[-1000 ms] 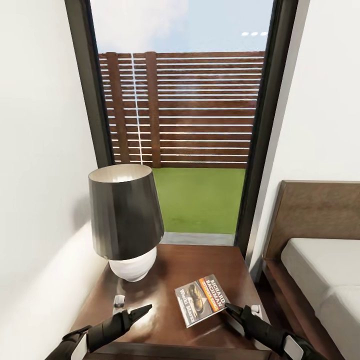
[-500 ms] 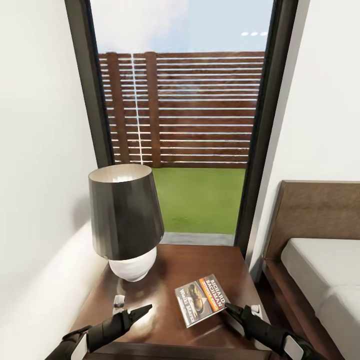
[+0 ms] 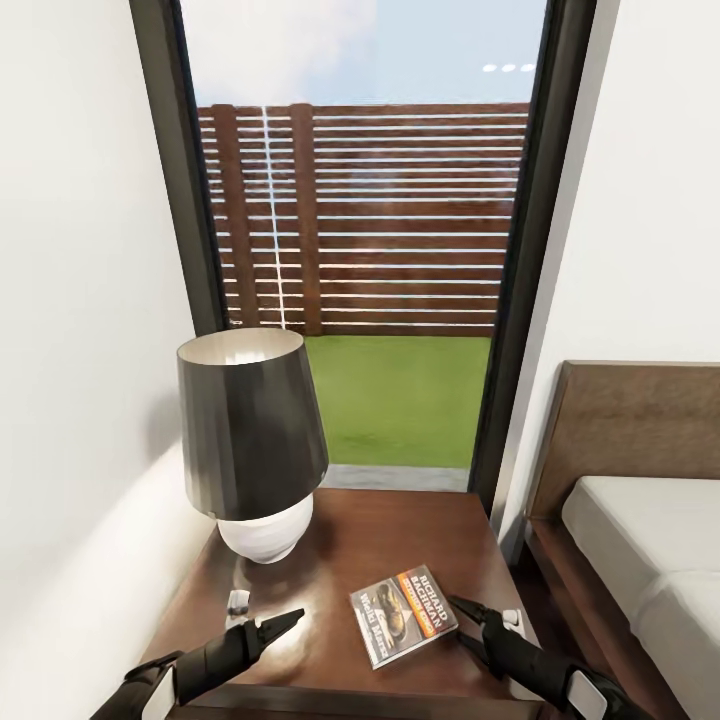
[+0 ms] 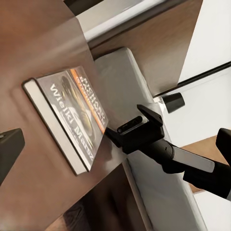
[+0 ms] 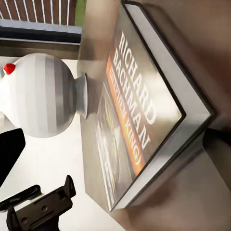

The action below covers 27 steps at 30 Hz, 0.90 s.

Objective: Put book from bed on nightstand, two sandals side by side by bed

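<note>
The right gripper (image 3: 466, 617) sits low at about five o'clock in the head view, its dark fingers spread apart and empty, tips just beside the near right corner of the book (image 3: 403, 614). From the left wrist view the right gripper (image 4: 129, 132) appears to be clear of the cover, though the angle makes it hard to say whether one finger touches the edge. That open, close-by stance suits a hand that has let go.

The book lies flat on the nightstand (image 3: 420, 520), cover up, orange band and white lettering showing, turned at a slant near the front right of the glossy dark-brown top. In the right wrist view the book (image 5: 139, 110) lies close before the lens with the author's name legible, flat on the wood.

The left gripper (image 3: 268, 630) rests at about seven o'clock, fingers wide apart with nothing between them, well apart from the book; it seems parked out of the way.

At ten o'clock from the book stands the lamp (image 3: 252, 440), black shade over a round white base, leaving the front of the top free for the book. At three o'clock is the bed (image 3: 640, 540), pale mattress in a dark frame. Behind, a tall black-framed window (image 3: 365, 240) shows lawn and a slatted fence.

Judging by this, the book step looks done; the sandals remain to be dealt with.
</note>
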### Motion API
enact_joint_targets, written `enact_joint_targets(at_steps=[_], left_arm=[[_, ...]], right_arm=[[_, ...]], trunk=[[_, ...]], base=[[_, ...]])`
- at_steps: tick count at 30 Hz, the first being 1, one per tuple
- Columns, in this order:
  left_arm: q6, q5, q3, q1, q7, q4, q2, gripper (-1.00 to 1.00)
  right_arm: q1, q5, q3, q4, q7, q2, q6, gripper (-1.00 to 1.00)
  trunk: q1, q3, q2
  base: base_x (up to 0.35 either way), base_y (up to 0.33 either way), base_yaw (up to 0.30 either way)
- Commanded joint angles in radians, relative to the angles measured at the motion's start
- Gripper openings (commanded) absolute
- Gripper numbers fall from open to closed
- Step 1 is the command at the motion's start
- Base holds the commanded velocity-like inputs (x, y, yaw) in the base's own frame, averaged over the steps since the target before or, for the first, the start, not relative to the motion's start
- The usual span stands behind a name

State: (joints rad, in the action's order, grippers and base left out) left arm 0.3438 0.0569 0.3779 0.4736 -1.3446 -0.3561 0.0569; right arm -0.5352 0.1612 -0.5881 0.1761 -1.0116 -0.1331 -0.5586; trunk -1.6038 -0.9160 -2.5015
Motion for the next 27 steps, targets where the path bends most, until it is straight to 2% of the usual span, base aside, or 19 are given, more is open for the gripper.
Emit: enact_joint_targets(at_steps=[1,16,27], left_arm=[[0.011,0.000,0.003,0.001,-0.004,0.000,0.000,1.00],[0.011,0.000,0.003,0.000,-0.004,0.000,0.000,1.00],[0.011,0.000,0.001,0.001,-0.004,0.000,-0.002,1.00]], right_arm=[[0.000,0.006,0.007,0.000,0.002,0.000,-0.003,1.00],[0.000,0.005,0.007,-0.001,0.003,0.001,-0.003,1.00],[0.000,0.005,0.007,-0.001,0.004,0.001,-0.003,1.00]], trunk=[[0.000,-0.001,0.000],[0.000,-0.001,0.000],[0.000,-0.001,0.000]], base=[[0.000,0.000,0.000],[0.000,0.000,0.000],[-0.069,0.000,0.000]])
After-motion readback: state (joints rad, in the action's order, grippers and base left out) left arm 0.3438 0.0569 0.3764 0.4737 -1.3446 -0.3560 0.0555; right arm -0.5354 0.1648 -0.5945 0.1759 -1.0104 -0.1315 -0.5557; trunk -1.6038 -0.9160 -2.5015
